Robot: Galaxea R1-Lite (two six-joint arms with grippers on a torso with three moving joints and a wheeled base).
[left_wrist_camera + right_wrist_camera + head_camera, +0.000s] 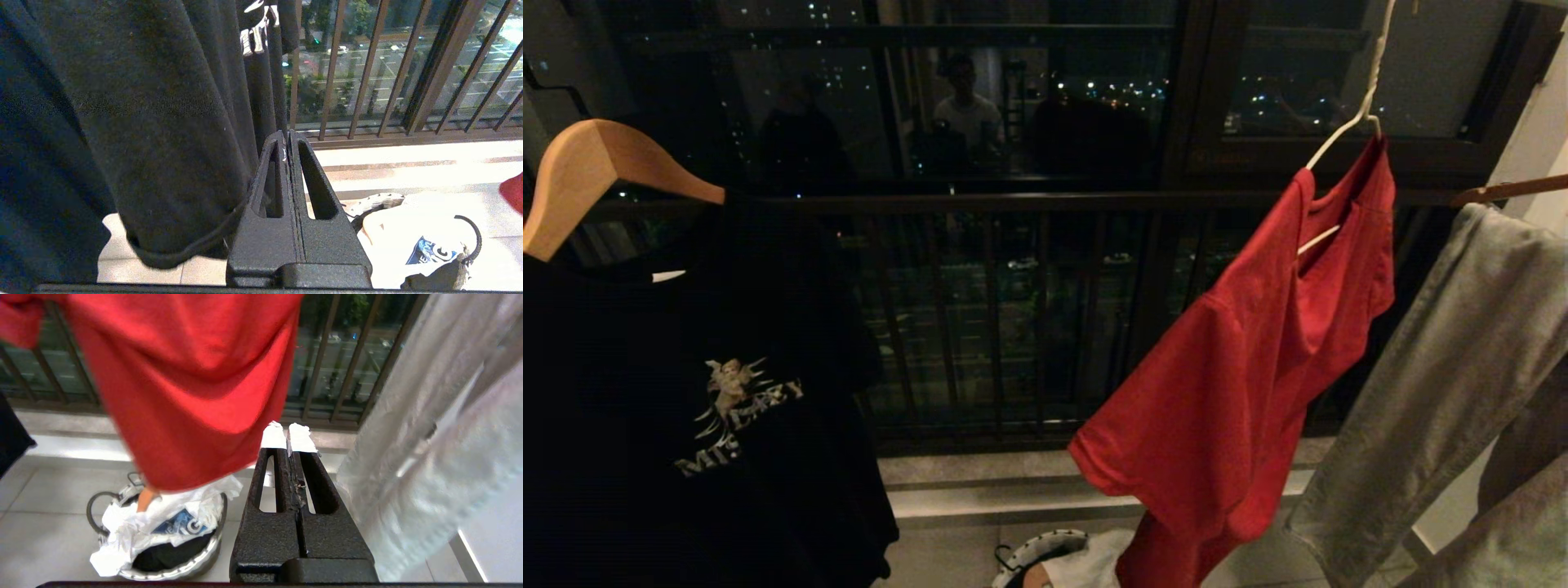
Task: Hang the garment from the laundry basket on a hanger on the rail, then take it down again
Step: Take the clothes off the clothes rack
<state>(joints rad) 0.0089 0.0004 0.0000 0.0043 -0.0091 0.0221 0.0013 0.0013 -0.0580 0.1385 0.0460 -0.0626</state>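
Left claw (287,139) shut, empty, beside black T-shirt (155,122), right claw (289,435) shut, empty, near red garment (184,375)

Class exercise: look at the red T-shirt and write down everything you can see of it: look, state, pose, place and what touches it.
The red T-shirt is plain, soft-looking fabric; no print shows on the side seen. It hangs lopsided on a thin white wire hanger threaded through its neck opening, the hem slanting down and left. It hangs before the dark balcony railing, beside grey trousers, its lowest corner above the laundry basket. Neither gripper touches it.
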